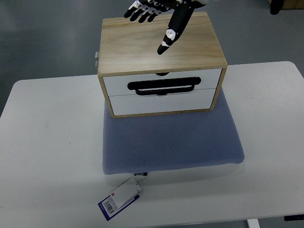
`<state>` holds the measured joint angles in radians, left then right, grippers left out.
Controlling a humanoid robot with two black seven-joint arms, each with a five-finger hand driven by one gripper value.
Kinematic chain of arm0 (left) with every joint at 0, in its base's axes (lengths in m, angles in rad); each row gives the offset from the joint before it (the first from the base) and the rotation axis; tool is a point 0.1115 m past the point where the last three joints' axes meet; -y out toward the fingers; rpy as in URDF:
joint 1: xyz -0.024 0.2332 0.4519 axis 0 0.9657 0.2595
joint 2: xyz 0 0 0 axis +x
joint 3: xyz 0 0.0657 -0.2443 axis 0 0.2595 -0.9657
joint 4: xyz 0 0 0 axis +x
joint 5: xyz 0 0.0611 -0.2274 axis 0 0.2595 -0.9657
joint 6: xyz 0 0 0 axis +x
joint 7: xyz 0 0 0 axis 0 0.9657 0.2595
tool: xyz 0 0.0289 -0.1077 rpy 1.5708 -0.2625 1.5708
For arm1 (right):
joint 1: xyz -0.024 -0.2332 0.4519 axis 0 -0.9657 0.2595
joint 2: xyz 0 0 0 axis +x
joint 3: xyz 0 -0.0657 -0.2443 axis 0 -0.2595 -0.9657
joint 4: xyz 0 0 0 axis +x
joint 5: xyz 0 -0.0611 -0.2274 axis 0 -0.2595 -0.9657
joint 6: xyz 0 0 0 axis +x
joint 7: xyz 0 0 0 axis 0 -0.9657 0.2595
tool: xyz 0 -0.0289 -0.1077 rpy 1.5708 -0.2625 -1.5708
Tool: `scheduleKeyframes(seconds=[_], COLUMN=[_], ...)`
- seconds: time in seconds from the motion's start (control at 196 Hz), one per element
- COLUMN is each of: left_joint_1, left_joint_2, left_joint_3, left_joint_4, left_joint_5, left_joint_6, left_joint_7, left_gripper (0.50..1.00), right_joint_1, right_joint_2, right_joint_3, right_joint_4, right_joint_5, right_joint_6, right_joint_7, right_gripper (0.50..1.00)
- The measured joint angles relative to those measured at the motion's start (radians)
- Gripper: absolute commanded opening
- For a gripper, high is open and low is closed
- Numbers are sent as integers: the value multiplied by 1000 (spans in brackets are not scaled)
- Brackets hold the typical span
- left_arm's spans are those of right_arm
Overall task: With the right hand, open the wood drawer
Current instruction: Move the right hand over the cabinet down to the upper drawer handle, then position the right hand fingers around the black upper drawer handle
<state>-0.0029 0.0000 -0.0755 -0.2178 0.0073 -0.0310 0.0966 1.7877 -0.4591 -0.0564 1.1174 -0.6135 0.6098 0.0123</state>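
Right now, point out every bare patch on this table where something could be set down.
The white table is bare left of the blue cushion and to its right, out to the edge. The near strip is bare except for the hang tag. The wood drawer box fills the cushion's far part; a robot hand hovers over its top.

A hand with fingers spread hovers over the wood drawer box; both drawers closed, black handle untouched.
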Motion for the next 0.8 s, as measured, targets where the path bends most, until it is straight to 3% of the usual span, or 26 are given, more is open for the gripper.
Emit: scheduleKeyframes(seconds=[0.199, 0.535, 0.8], left_joint_1=[-1, 0, 0], left_joint_2=[0, 0, 0], left_joint_3=[0, 0, 0], left_joint_4=[1, 2, 2], left_joint_5=[0, -2, -2], left_joint_6=[0, 0, 0], left_joint_7=[0, 0, 0], left_gripper=[1000, 1000, 1000], right_joint_1=[28, -63, -103], right_joint_2=[28, 57, 51], right_joint_3=[-49, -71, -77], right_joint_4=[103, 108, 108], right_joint_5=[62, 77, 81], right_joint_6=[1, -6, -32], right_joint_7=[-6, -28, -106], right_gripper=[944, 944, 944])
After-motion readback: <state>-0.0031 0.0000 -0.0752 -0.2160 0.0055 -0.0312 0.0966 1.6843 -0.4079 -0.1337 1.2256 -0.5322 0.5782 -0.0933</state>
